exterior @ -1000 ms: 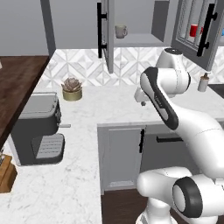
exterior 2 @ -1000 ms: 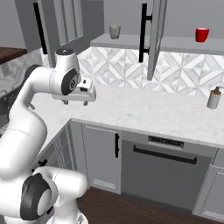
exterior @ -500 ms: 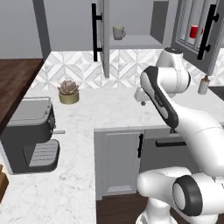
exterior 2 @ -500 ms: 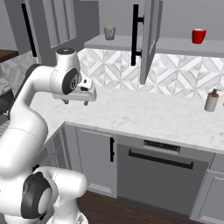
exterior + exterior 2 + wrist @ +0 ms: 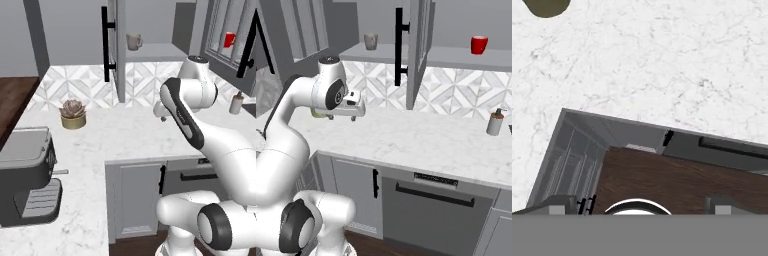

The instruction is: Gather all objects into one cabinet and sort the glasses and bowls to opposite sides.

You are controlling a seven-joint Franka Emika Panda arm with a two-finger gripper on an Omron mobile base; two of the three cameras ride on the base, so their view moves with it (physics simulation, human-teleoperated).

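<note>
We see 2 cups on the cabinet shelf [image 5: 456,56]: grey-olive cup [image 5: 371,41] left of the open door [image 5: 415,50], red cup [image 5: 479,45] well right of it. Both look light, rigid and smooth, likely slippery; we'd pinch each across the tapered wall, near mid-height. Gripper [image 5: 358,104] hangs over the floor just in front of the counter [image 5: 421,140], jaws fully apart, holding nothing. Left base view adds the succulent [image 5: 73,113] and coffee machine [image 5: 27,180]; right base view gives the soap dispenser [image 5: 495,121] clearly. We can't spot the bowls.
</note>
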